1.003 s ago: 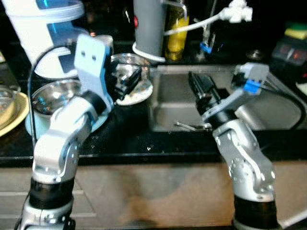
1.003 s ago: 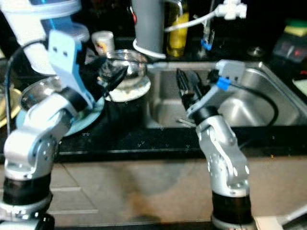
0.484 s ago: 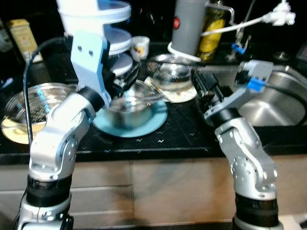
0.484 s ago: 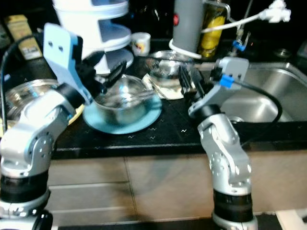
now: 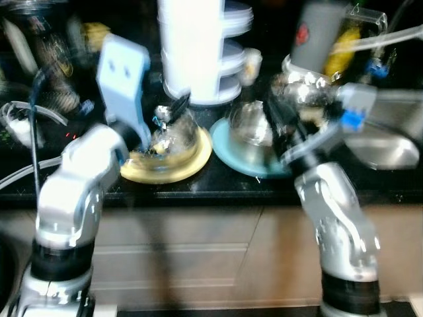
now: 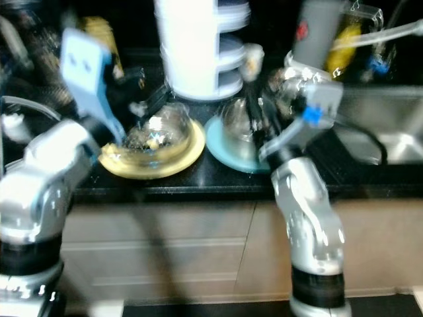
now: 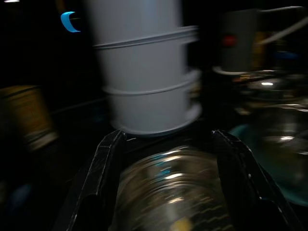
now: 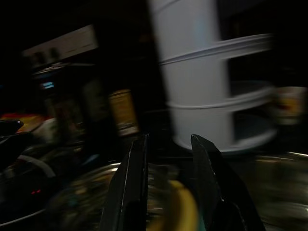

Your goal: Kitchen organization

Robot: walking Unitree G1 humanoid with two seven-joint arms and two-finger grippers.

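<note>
Dark kitchen counter [image 5: 218, 191] seen from the robot's head, the frame smeared by motion blur. The left gripper [image 7: 166, 159] is raised over a shiny steel bowl [image 5: 173, 137] that sits on a yellow plate [image 5: 168, 165]; in the left wrist view its two black fingers [image 7: 103, 168] stand wide apart, with the bowl between and below them, and no contact can be made out. The right gripper [image 8: 168, 161] is held over the counter near a steel pot resting on a light blue plate [image 5: 248, 155]; its fingers [image 8: 132, 178] are parted by a narrow gap and grip nothing. The two plates lie just beside each other (yellow to the robot's left, blue to its right). Behind them stands a tall white tiered container [image 5: 198, 49], with a grey cylindrical vessel [image 5: 316, 33] further right and a steel sink [image 6: 380, 129] at the right edge.
</note>
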